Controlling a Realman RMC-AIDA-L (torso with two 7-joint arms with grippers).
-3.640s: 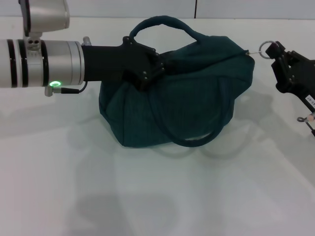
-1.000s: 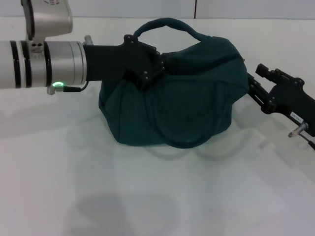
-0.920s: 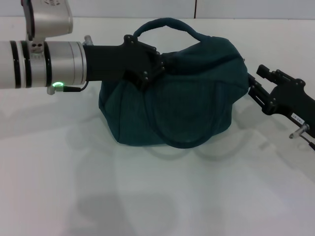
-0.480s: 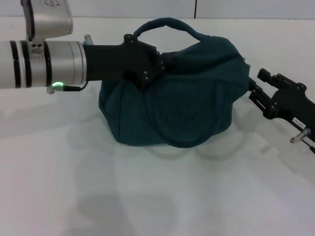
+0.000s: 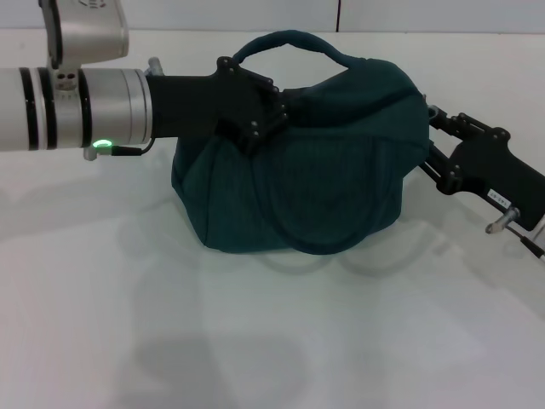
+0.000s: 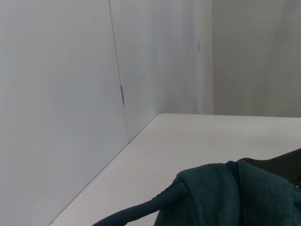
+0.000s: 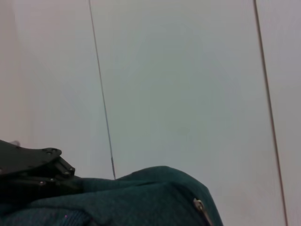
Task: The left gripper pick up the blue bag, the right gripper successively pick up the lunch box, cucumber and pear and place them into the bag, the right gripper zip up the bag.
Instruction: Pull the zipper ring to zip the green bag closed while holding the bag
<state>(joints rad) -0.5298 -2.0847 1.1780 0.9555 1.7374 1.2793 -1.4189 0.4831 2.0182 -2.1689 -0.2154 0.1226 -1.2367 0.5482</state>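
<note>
A: White table [image 5: 272, 341], pale panelled wall [image 6: 56, 94] behind it, and nothing else on the surface besides the bag and the two arms. So what has changed?

B: The biggest thing is the blue bag [image 5: 315, 187] itself. A few seconds back its right end was drawn out to a point; now it sits slumped and rounded in the middle of the table, with one handle [image 5: 289, 38] arching over the top.

A: And the arms?

B: The left gripper [image 5: 260, 123] has not shifted: its jaws are still clamped on the bag's upper edge at the left end. The right gripper [image 5: 433, 141] had the ring pull held away from the bag. It has since dropped lower and moved back in, and now sits just beside the bag's right end with its jaws apart and nothing between them.

A: What about the zip?

B: From the right wrist view I see a small metal zipper piece [image 7: 200, 205] lying on the fabric near that end. The top looks closed, so I judge the zipping done or nearly so.

A: Lunch box, cucumber, pear?

B: None shows in any view. I take them to be inside the bag, but cannot confirm it.
</note>
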